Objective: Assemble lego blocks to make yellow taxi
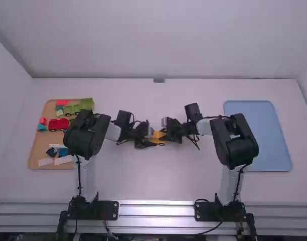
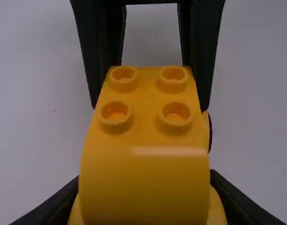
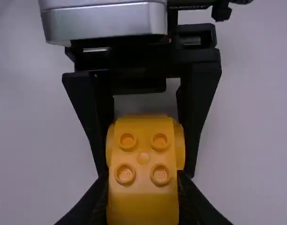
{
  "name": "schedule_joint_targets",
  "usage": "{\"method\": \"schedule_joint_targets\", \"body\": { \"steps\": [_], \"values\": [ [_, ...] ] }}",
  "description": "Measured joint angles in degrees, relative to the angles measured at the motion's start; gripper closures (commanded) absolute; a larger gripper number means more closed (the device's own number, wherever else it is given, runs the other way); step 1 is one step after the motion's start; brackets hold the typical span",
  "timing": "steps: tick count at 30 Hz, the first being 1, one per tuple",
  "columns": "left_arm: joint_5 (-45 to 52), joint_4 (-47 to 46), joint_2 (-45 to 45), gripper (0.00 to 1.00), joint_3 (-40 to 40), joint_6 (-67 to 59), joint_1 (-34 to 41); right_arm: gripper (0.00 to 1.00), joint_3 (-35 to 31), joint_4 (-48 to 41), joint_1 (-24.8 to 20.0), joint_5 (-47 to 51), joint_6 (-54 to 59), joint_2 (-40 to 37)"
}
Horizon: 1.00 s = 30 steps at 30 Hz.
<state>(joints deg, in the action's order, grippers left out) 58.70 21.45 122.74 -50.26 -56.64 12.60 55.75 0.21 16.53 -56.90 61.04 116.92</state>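
From behind the arms, I see the white table with a blue tray at three o'clock and a brown tray at nine, the latter holding a green block near its one o'clock and a red toy vehicle. Around the table's middle, the left gripper grasps the yellow block assembly from nine o'clock, and the right gripper grasps it from three.
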Motion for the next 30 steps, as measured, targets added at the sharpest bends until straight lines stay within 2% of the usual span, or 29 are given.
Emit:
{"method": "schedule_joint_targets", "body": {
  "steps": [15,19,30],
  "values": [
    [0.0,0.5,0.0,0.60,0.0,0.4,0.7,0.95,1.2,-6.6,-0.1,1.9,-0.9,-0.7],
    [0.0,0.7,0.0,0.61,0.2,0.6,0.7,0.99,1.6,-6.9,1.4,4.9,-1.0,-1.5],
    [0.0,0.9,0.0,0.64,0.3,0.7,0.6,1.00,1.9,-8.3,2.8,9.6,-2.6,-3.0]
  ]
}}
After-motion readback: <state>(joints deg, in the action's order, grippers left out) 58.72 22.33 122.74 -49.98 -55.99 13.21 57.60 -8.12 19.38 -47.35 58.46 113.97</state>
